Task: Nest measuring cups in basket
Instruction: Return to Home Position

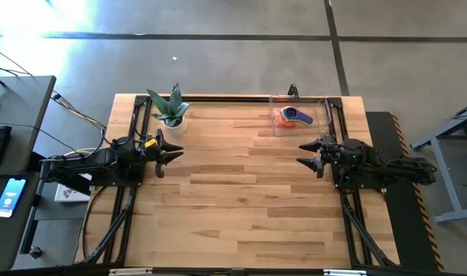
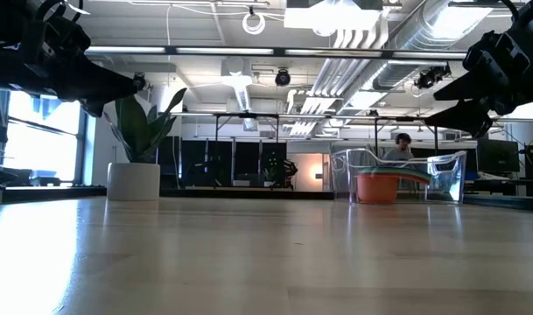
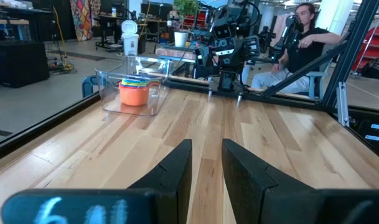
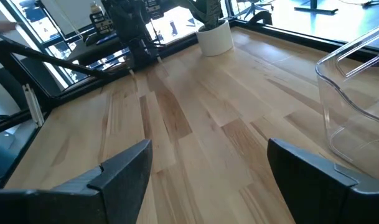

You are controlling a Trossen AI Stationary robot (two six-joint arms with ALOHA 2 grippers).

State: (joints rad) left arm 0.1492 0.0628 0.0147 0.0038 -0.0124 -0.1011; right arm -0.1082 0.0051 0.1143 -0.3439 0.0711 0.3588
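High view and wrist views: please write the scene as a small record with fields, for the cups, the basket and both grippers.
measuring cups: nested in one stack, orange outermost, inside the basket
basket: on the table, close to the right arm
left gripper: narrowly open, empty, raised over the table's left side
right gripper: wide open, empty, raised near the basket
plant pot: upright, near the left arm
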